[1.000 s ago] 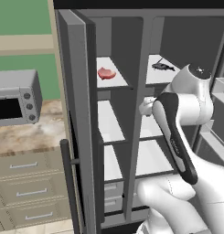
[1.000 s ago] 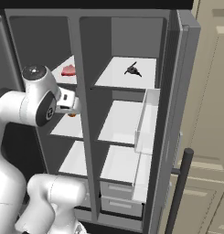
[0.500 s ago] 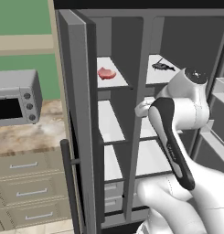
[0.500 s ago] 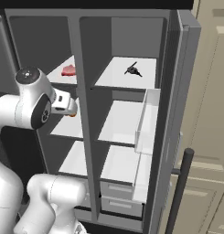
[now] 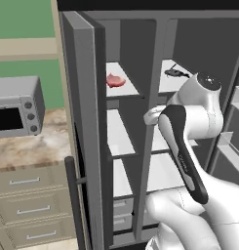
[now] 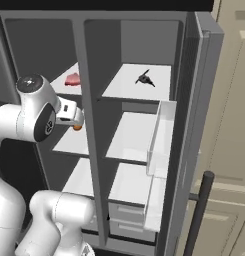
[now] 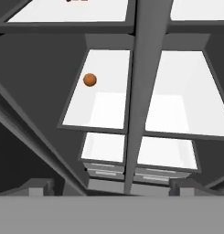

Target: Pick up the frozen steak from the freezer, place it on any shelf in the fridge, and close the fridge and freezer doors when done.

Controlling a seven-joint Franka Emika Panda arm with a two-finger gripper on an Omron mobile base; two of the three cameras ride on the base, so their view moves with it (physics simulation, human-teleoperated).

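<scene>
The frozen steak [image 5: 115, 80] lies on the top shelf of the freezer [image 5: 122, 141], the left compartment, and is also seen as the steak [image 6: 72, 79]. My gripper [image 7: 111, 186] is open, its fingertips [image 7: 39, 186] wide apart with nothing between them. It hangs in front of the freezer at middle-shelf height, below the steak and short of it. The hand [image 6: 69, 114] sits just left of the centre divider [image 6: 91, 130]. The fridge's top shelf [image 6: 129, 86] is to the right. Both doors stand open: the freezer door [image 5: 84, 127] on the left, the fridge door [image 6: 196, 125] on the right.
A small round orange item [image 7: 89, 80] rests on the freezer's middle shelf. A black object [image 6: 145, 78] lies on the fridge's top shelf. Clear door bins [image 6: 159, 145] jut from the fridge door. A toaster oven [image 5: 16, 112] sits on the counter to the left.
The arm has swung a little left, bringing the hand from in front of the divider towards the freezer side. The steak and the doors have not moved.
</scene>
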